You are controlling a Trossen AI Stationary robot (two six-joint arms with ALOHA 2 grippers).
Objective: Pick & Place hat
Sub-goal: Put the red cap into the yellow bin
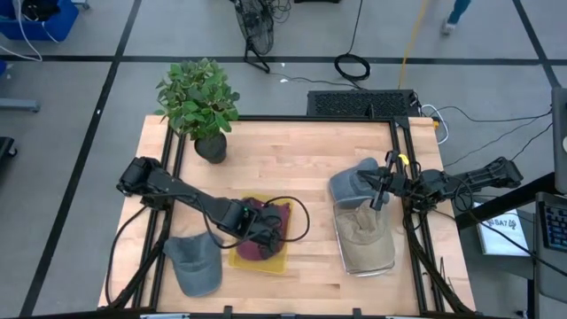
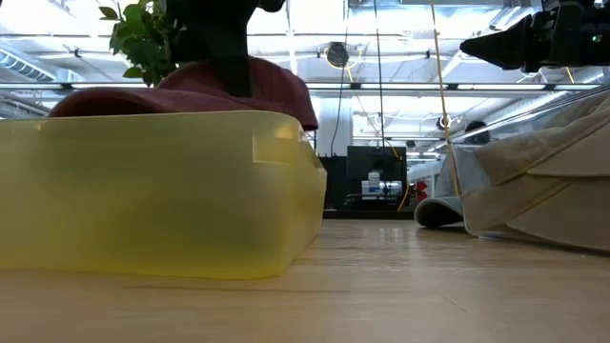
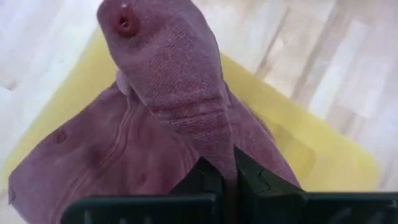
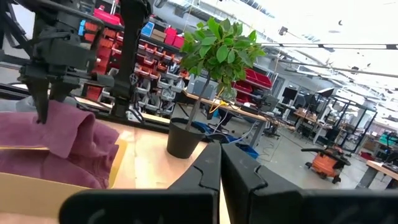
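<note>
A maroon hat (image 3: 124, 155) lies in a yellow bin (image 1: 270, 264) near the table's front, left of centre. My left gripper (image 3: 229, 177) comes down over the bin and is shut on the hat's cloth. From the fingers a ridge of the crown runs out to the top button (image 3: 124, 22). My right gripper (image 1: 379, 197) is shut and holds nothing; it hovers at the table's right side over a blue-grey hat (image 1: 353, 182). My left gripper pinches a raised fold of the maroon hat's crown (image 3: 214, 140) between its two fingers, slanting down from above and from the table's left. The fold is drawn up into a ridge at the fingers. The rest of the hat lies spread in the yellow bin.
A grey hat (image 1: 195, 266) lies on the table left of the yellow bin. A clear bin holding a tan hat (image 1: 365, 237) stands at the right front. A potted plant (image 1: 199, 97) stands at the far left. Bare wood lies between the two bins.
</note>
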